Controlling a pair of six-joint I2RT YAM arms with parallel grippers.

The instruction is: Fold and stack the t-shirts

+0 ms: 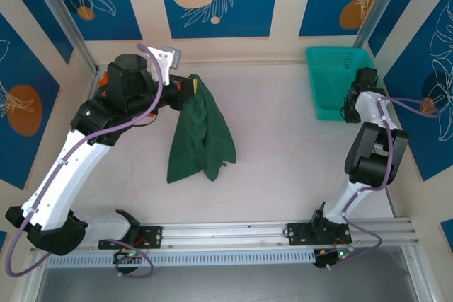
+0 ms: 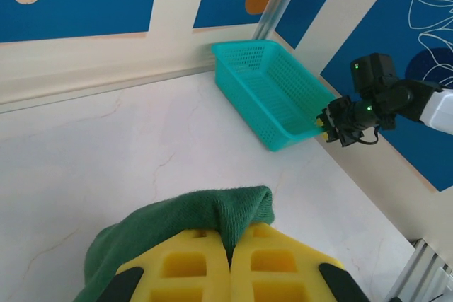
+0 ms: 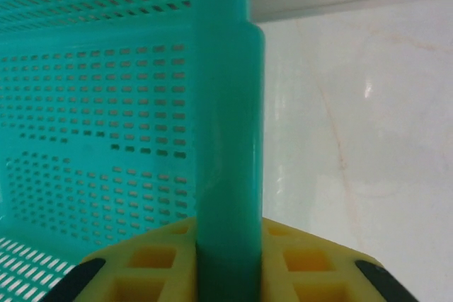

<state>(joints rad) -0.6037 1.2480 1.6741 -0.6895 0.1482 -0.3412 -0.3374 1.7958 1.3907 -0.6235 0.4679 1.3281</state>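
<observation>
Pinching: left gripper (image 2: 230, 263) pressed together on a fold of green t-shirt (image 1: 202, 139) | shirt: hanging left of centre (image 1: 283, 139), long axis trailing from the pinch toward near edge | right gripper (image 3: 228, 266) astride basket (image 3: 106, 104) rim, squeeze I cannot tell, well apart.

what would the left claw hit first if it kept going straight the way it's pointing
Past the green t-shirt it holds, probably the right-hand wall, beyond the teal mesh basket; depth unclear.
</observation>
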